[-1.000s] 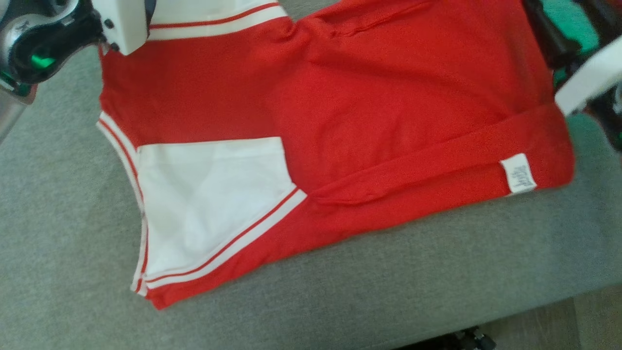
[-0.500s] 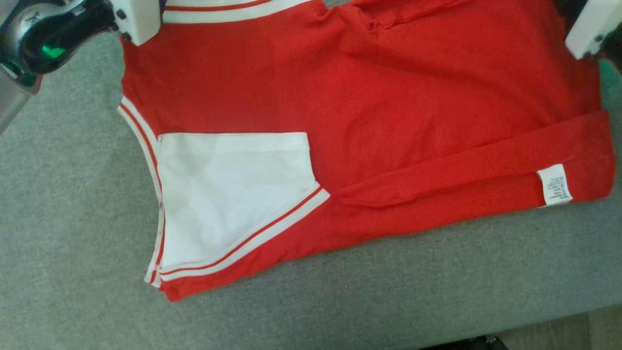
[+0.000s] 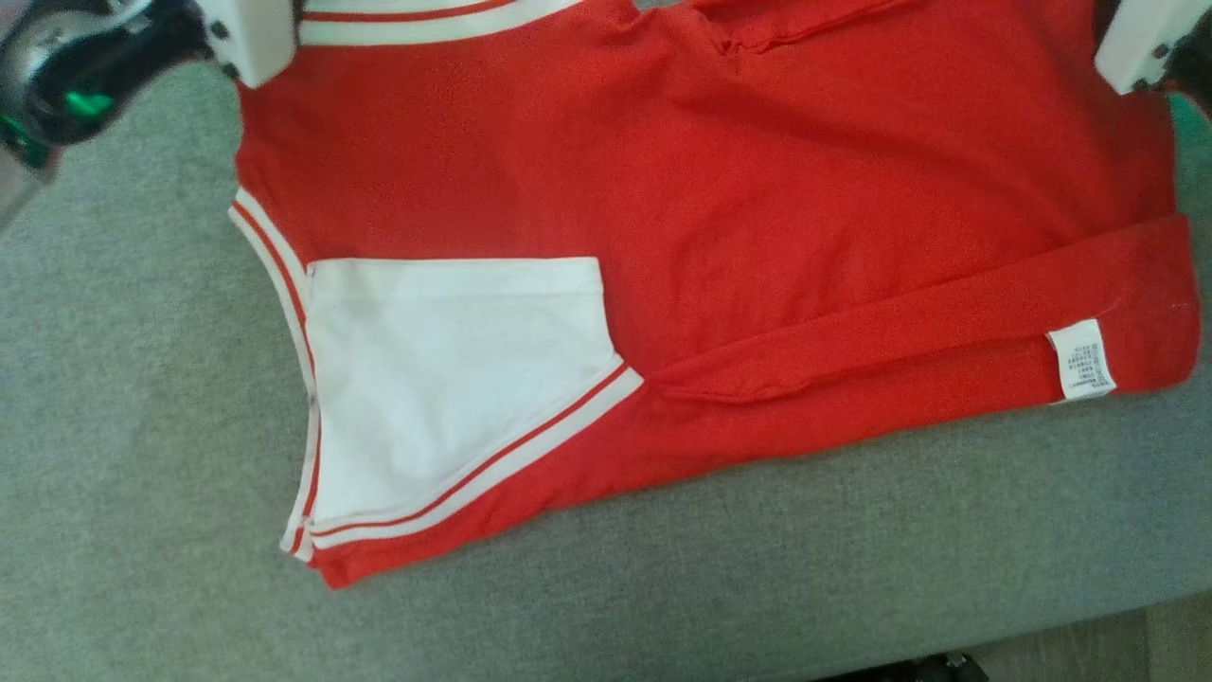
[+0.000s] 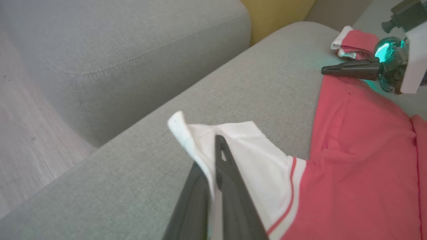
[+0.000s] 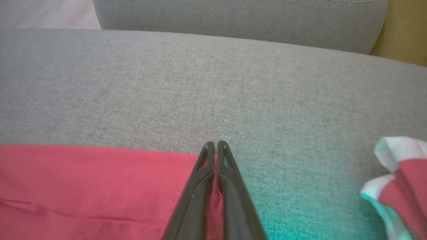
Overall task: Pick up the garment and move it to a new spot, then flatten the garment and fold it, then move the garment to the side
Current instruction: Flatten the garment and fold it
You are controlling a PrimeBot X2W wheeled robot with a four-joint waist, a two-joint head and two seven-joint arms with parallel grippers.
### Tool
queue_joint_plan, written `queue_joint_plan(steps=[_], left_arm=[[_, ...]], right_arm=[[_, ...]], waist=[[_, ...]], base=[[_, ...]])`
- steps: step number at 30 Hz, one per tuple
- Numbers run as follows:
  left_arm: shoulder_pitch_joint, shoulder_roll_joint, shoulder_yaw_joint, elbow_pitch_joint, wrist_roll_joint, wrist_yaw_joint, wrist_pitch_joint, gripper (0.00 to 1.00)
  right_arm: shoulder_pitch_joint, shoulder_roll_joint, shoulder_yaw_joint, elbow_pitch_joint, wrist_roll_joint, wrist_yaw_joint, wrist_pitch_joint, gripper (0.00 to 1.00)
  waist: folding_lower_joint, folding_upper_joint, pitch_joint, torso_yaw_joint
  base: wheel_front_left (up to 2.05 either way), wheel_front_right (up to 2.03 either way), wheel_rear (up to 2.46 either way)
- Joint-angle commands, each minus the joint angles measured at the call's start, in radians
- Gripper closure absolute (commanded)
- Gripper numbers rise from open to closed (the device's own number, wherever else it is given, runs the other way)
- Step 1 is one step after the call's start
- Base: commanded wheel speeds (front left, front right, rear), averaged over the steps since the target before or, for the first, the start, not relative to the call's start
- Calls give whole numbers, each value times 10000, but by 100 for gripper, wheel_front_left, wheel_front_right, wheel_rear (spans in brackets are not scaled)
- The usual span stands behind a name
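Your left pincer [image 4: 208,153] clamped tight on white sleeve [image 4: 240,140], right pincer [image 5: 215,144] on red shirt edge [image 5: 133,160] — thin bites, uneven lift risked slip.

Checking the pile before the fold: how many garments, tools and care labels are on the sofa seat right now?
Garment: 1
Tools: 2, left tool and right tool
Care label: 1
Total: 4
Red-and-white bunch by the right tool: cannot tell whether separate; not counted.
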Motion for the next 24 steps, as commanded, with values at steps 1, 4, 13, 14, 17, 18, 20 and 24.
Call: queue_joint_plan(steps=[1,4,13,14,17,18,20,24], left_arm=[[-760,456,385,-111,152,-59,-258,100],[-973,569,205,-75,378,-59,-683,100],[-1849,722,-142,-15,1145,-59,-2585,100],[-1911,764,-168,-43,1167,-59,-2837,100],[-1913,993,-277,-340,1137,-59,-3390,100],[-1858,1104,-316,-508,1126,-59,-3514,100],[-1667,1374,-386,-948,1171,-59,-3702,100],[-1019,2049,-456,-1990,1429,-59,-4062,100]], right_arm=[[36,-361,25,-164,151,65,-228,100],[-146,-480,-37,-278,384,65,-668,100],[-566,-894,-559,-558,762,65,-2728,100],[-525,-950,-584,-572,808,65,-2864,100],[-177,-1100,-600,-688,1074,65,-3095,100],[-23,-1187,-579,-732,1132,65,-3146,100],[304,-1366,-559,-790,1224,65,-3291,100],[1018,-1644,-563,-849,1348,65,-3583,100]], waist=[[0,0,3,-34],[0,0,26,-87],[0,0,30,-147],[0,0,3,-140],[0,0,-131,-135],[0,0,-173,-124],[0,0,-266,-94],[0,0,-457,9]], base=[[0,0,0],[0,0,0],[0,0,0],[0,0,0],[0,0,0],[0,0,0],[0,0,0],[0,0,0]])
